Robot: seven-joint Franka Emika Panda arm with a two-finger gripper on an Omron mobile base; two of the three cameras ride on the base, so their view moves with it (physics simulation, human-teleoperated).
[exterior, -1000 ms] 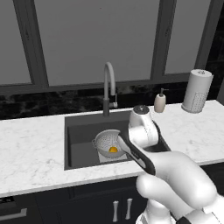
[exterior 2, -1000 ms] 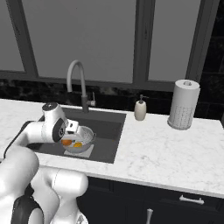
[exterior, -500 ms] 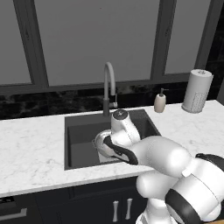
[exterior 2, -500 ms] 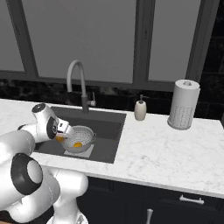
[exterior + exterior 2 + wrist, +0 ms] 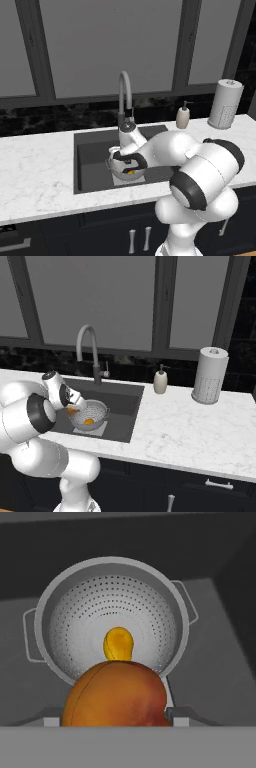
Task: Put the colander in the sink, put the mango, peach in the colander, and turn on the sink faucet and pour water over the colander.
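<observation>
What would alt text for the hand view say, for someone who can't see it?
A round orange-red peach fills the foreground, gripped in the robot's pincer just above a silver colander. A small yellow mango lies at the colander's bottom, and the colander sits in a dark grey sink.

No text, label, brand, number or sign can be read anywhere in these views, neither on the soap dispenser (image 5: 160, 381) nor on the paper towel roll (image 5: 209, 375), both well off to the side of the claw.
</observation>
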